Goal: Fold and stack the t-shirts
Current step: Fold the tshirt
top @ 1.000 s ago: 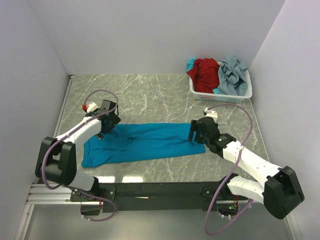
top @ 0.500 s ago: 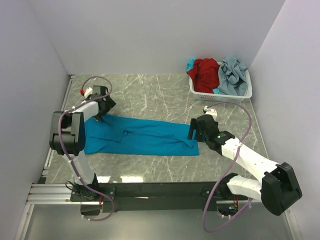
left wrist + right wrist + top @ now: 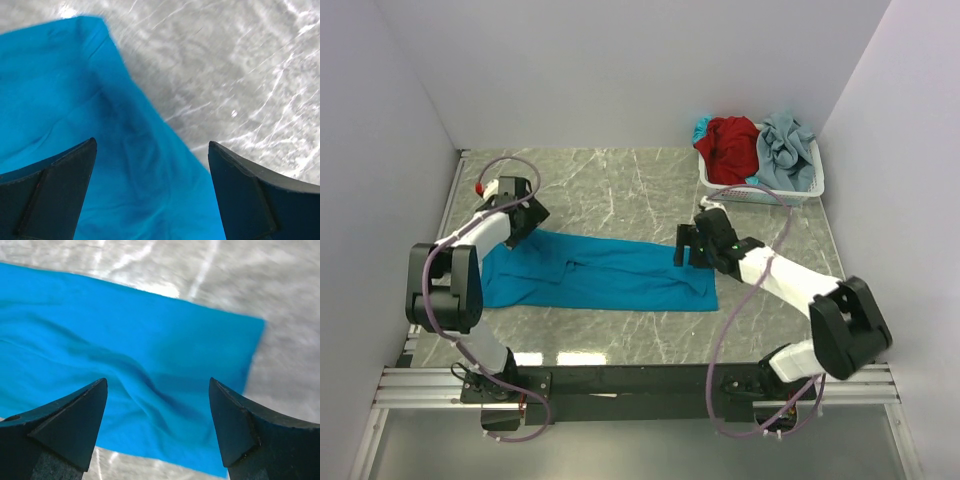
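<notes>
The teal-blue t-shirt lies flat on the marble table as a long folded strip running left to right. My left gripper hovers over its far left corner, open, with only cloth and table beneath it. My right gripper hangs over the strip's far right end, also open and holding nothing. In the left wrist view the teal-blue t-shirt fills the left side. In the right wrist view the teal-blue t-shirt shows its edge and a soft wrinkle. A red t-shirt and a pale grey-blue t-shirt sit in the basket.
The white lattice basket stands at the back right corner, with a bit of teal cloth at its left rim. White walls enclose the table on three sides. Bare marble lies behind the strip.
The shirt's near left part has been drawn up, leaving a narrower strip. My left gripper has moved toward the far left corner. My right gripper has moved left and farther back.
</notes>
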Controlling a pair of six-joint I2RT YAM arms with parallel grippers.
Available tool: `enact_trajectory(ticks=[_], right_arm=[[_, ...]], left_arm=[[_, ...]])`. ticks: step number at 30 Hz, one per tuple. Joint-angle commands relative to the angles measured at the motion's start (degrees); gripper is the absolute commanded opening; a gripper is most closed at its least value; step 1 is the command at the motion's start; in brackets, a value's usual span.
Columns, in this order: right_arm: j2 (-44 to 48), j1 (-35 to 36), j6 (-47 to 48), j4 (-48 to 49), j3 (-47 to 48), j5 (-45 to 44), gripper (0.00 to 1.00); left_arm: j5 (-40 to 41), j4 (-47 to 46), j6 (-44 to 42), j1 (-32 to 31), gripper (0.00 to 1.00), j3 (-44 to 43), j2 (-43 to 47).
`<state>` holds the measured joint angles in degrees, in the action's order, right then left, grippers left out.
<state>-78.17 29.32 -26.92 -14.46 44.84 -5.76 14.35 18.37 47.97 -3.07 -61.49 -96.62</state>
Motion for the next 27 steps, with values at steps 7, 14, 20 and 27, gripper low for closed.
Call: enact_trajectory(ticks=[7, 14, 20, 27], right_arm=[[-13.8, 0.2, 2.9, 4.4, 9.8, 9.2, 0.88], [-12.8, 1.4, 3.4, 4.3, 3.7, 11.5, 0.88], [-4.3, 11.1, 3.9, 4.3, -7.7, 19.2, 0.89], [-0.1, 26.5, 2.6, 9.6, -11.0, 26.4, 0.89]], left_arm=[[-6.2, -5.4, 2.7, 0.0, 0.98, 4.3, -1.5], [-13.0, -9.1, 1.2, -0.1, 0.92, -4.7, -14.1], [-18.5, -5.8, -3.2, -4.4, 0.86, -29.6, -32.4], [-21.1, 1.1, -9.5, -16.2, 0.99, -62.3, -50.7]])
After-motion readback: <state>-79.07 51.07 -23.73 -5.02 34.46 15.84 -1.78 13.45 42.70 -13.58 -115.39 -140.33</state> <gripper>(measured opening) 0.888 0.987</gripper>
